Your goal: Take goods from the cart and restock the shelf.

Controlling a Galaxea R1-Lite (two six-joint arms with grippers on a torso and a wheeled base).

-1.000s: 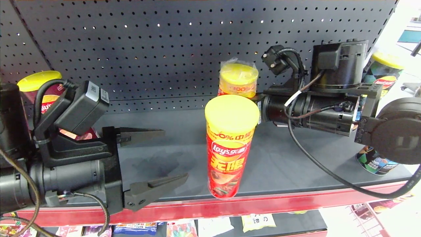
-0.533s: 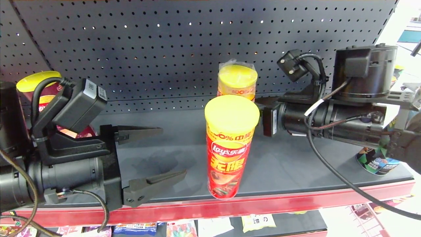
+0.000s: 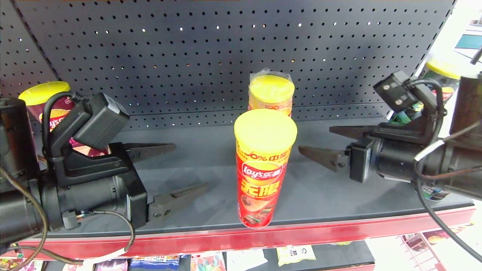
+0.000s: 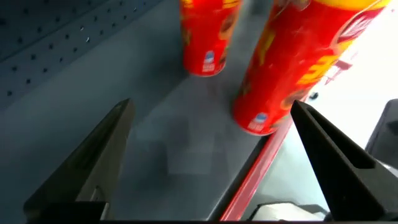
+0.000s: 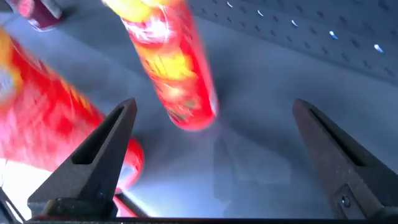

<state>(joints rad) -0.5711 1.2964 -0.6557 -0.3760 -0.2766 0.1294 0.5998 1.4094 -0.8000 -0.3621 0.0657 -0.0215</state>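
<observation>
A red chip can with a yellow lid (image 3: 263, 169) stands upright at the front edge of the grey shelf (image 3: 211, 150). A second red can (image 3: 271, 94) stands right behind it near the pegboard. My left gripper (image 3: 191, 165) hovers open over the shelf to the left of the front can, with nothing between its fingers. My right gripper (image 3: 314, 138) is open to the right of both cans, apart from them. The left wrist view has the front can (image 4: 292, 68) and the rear can (image 4: 205, 37) beyond my open left gripper (image 4: 211, 104). In the right wrist view the rear can (image 5: 174, 68) stands ahead of the open right gripper (image 5: 214, 102).
A dark red can (image 3: 45, 101) stands at the shelf's far left behind my left arm. Green-and-black cans (image 3: 440, 75) stand at the far right behind my right arm. The pegboard (image 3: 226, 56) closes the back. A red lip (image 3: 301, 235) runs along the shelf front.
My right arm has drawn back to the right, away from the rear can, and its open fingers have come into sight. The left arm has shifted slightly back. Both cans stay put.
</observation>
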